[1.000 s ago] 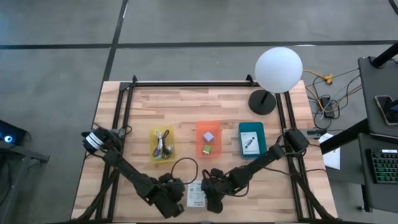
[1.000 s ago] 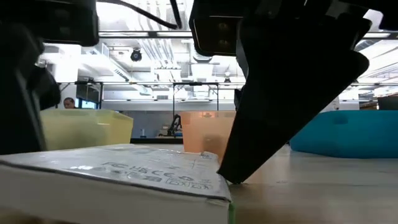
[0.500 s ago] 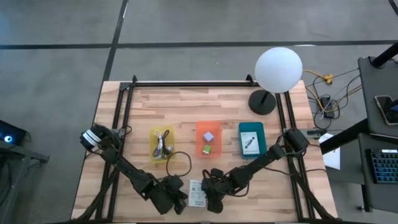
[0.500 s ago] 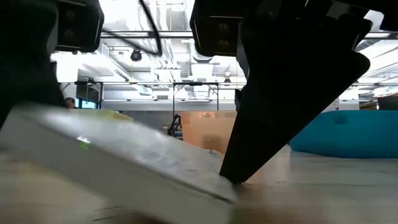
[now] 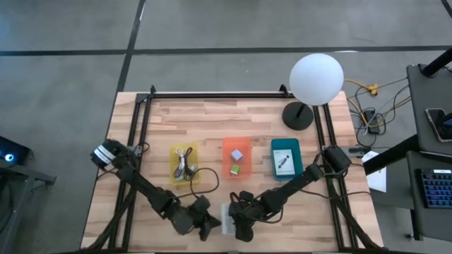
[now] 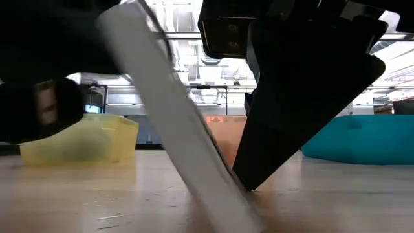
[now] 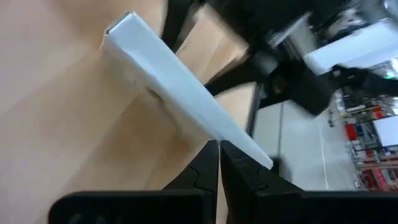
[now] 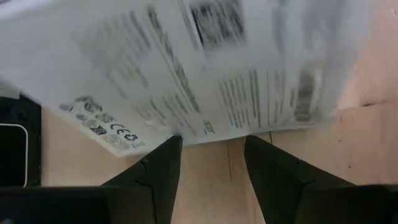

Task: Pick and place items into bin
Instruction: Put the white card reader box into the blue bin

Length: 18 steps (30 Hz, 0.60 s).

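A flat white printed packet (image 5: 226, 219) stands steeply tilted at the table's near edge, between my two grippers. In the low view the packet (image 6: 174, 123) leans with its lower edge on the wood. My left gripper (image 5: 210, 226) is shut, low beside the packet's left side. My right gripper (image 5: 237, 227) is open just to the packet's right, and the printed face (image 8: 186, 62) fills its wrist view. The yellow bin (image 5: 183, 164) holds cables, the orange bin (image 5: 237, 159) two tiny cubes, the teal bin (image 5: 286, 156) another packet. My left gripper (image 7: 219, 152) has its shut fingertips under the packet's underside (image 7: 205, 127), near the raised long edge, coming low from the table's left. The packet leans on them, tipped up. My right gripper (image 8: 208, 149) meets the packet's lower edge (image 6: 236, 184), which rests on the table against a fingertip (image 6: 249, 178); nothing is pinched.
The three bins stand in a row across the table's middle. A lamp with a white globe (image 5: 316, 77) and a dark base (image 5: 298, 116) stands at the far right. Bare wood (image 5: 212, 116) lies beyond the bins. Both arms crowd the near edge.
My left gripper has moved toward the table's right, in under the packet. The packet has tipped from lying flat to a steep tilt: its left edge has risen while its right edge has stayed on the table against my right gripper.
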### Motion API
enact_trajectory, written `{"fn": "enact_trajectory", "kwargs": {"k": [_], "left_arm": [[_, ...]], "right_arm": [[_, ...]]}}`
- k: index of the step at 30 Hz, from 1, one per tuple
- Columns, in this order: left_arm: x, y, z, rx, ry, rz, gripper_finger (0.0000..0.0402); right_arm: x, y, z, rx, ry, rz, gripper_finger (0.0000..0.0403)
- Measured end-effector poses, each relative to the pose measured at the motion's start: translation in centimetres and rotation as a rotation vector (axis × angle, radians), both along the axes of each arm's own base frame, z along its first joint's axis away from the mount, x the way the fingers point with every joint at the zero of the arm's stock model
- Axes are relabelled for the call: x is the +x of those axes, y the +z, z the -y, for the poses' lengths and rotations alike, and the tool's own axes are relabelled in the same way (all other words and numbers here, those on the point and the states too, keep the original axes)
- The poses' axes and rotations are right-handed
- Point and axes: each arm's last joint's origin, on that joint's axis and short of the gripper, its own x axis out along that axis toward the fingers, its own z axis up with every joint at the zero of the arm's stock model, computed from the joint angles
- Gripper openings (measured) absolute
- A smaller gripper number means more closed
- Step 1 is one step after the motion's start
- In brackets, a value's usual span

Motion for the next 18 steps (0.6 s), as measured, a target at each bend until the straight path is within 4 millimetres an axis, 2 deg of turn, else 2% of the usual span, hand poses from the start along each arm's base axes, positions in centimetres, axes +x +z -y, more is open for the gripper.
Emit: {"fn": "enact_trajectory", "kwargs": {"k": [4,8,18], "left_arm": [[0.8,0.6,-0.6,0.039,-0.009,0.075,0.0000],[1.2,0.4,-1.2,0.037,-0.017,0.062,0.0000],[1.4,0.4,-1.1,0.043,-0.052,0.064,0.0000]], "right_arm": [[0.1,0.0,0.0,-0.017,0.032,0.011,0.0169],[0.0,0.0,0.0,-0.028,0.051,0.015,0.0169],[0.3,0.7,-0.1,-0.030,0.038,0.016,0.0169]]}}
